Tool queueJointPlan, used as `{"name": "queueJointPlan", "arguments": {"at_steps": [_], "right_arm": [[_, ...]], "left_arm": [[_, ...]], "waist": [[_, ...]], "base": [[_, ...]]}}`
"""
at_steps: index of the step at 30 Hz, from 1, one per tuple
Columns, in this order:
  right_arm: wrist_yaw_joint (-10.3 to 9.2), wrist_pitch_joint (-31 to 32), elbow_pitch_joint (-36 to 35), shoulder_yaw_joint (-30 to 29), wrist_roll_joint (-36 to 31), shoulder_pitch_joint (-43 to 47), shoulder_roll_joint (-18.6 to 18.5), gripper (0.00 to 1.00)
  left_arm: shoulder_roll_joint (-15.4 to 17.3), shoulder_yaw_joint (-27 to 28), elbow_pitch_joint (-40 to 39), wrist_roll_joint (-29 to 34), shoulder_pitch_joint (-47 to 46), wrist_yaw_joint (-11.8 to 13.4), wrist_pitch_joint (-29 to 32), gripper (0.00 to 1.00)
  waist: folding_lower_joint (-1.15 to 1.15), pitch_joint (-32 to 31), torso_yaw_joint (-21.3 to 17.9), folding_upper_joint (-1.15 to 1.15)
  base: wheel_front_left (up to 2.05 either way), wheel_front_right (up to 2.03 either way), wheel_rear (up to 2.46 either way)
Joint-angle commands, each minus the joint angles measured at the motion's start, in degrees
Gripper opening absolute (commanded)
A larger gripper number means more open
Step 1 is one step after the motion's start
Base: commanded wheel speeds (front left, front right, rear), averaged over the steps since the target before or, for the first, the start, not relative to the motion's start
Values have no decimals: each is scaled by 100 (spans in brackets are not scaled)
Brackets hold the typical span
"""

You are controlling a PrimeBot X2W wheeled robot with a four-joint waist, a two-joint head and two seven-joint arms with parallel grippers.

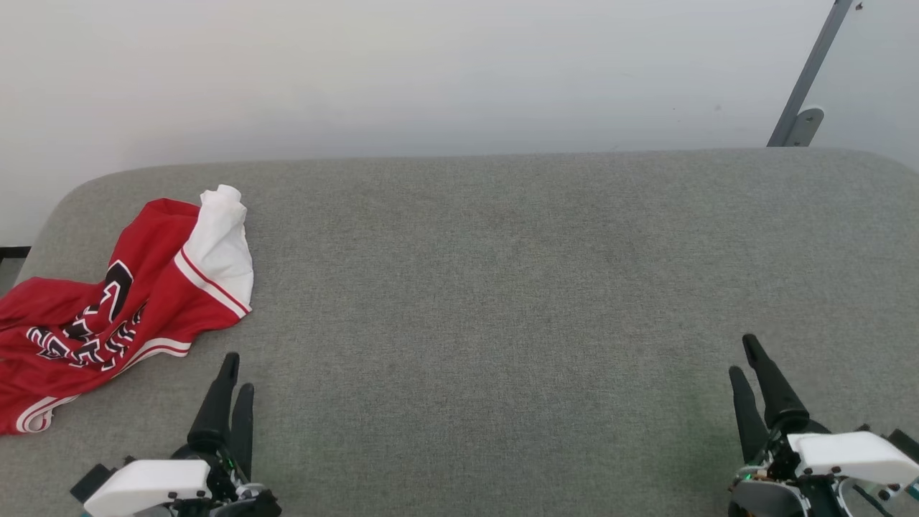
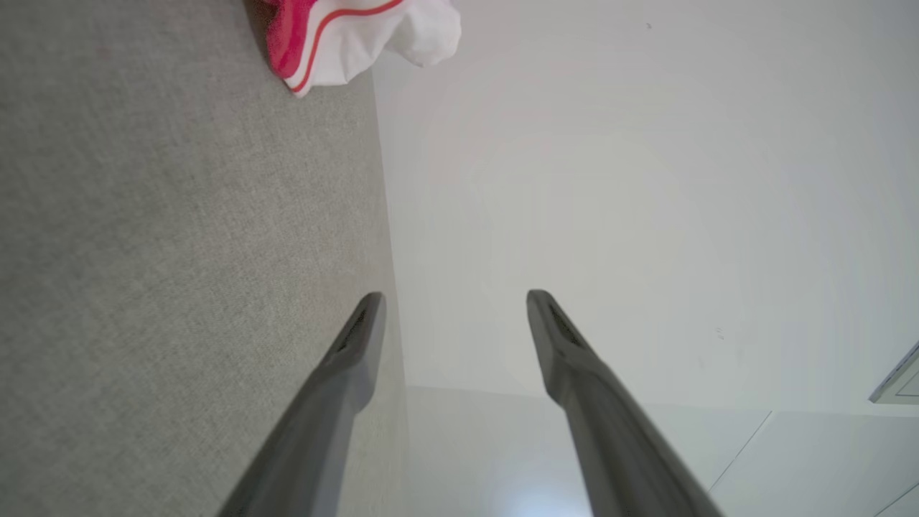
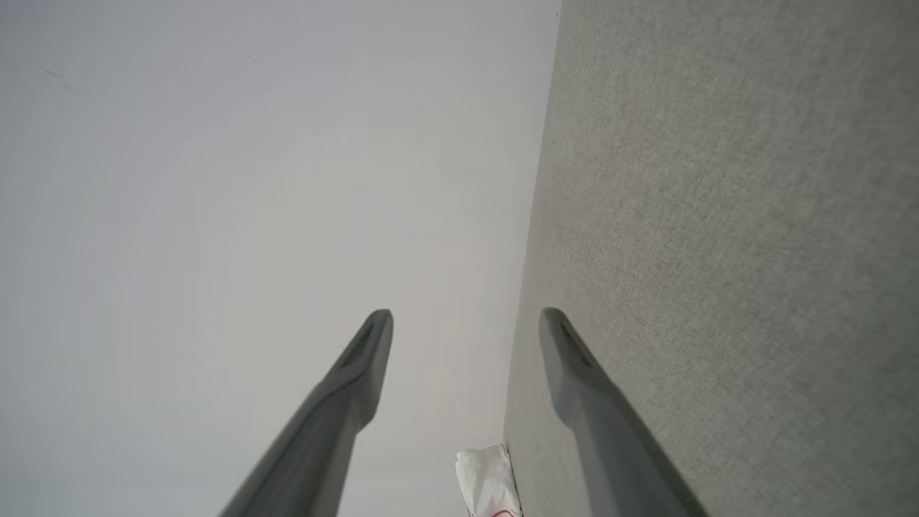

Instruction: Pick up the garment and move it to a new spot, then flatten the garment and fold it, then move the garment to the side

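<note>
**Head view.** The garment (image 1: pixel 122 309) lies crumpled at the far left of the grey fabric-covered table (image 1: pixel 502 287). Its red body spills over the left edge, and one white sleeve (image 1: pixel 219 244) is bunched up on top. The fabric appears thin, soft and light. Expect it to sag, stretch and drag when lifted, and not to keep its shape. Recommended hold: a hem or the striped sleeve trim, pinching one layer only. The left hand (image 1: pixel 239 372) is raised at the near edge, just beside the garment's lower hem. Its fingers are empty and point away from the robot. The right hand (image 1: pixel 742 354) is posed the same way at the near right, also empty, well apart from the garment.

**Left wrist view.** The sleeve and its red-white trim (image 2: pixel 344 36) lie ahead of the fingers. Nothing is between the fingers.

**Right wrist view.** A white tip of the garment (image 3: pixel 488 481) shows far off along the table edge.
</note>
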Motion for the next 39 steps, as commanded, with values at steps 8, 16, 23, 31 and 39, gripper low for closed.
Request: {"name": "queueJointPlan", "arguments": {"at_steps": [8, 16, 23, 31, 39], "right_arm": [[2, -244, -141, 212, -373, -157, -48, 100], [2, -426, -42, 379, -1145, -245, -141, 100], [3, -511, 50, 455, -2085, -324, -174, 100], [3, -622, 71, 517, -3108, -408, -231, 100], [4, -812, 92, 483, -3961, -434, -209, 100]], "left_arm": [[77, -64, -389, 115, 9, 176, -220, 100], [247, -173, -550, 565, 91, 419, -437, 100], [488, -342, -642, 1286, 148, 677, -630, 100], [748, -570, -681, 2172, 195, 932, -819, 100], [897, -698, -722, 2917, 247, 1056, -987, 100]], "waist": [[0, -3, -2, 0], [0, -11, -8, 0], [0, -25, -13, 0], [0, -43, -18, 0], [0, -58, -22, 0]], "base": [[0, 0, 0], [0, 0, 0], [0, 0, 0], [0, 0, 0], [0, 0, 0]]}}
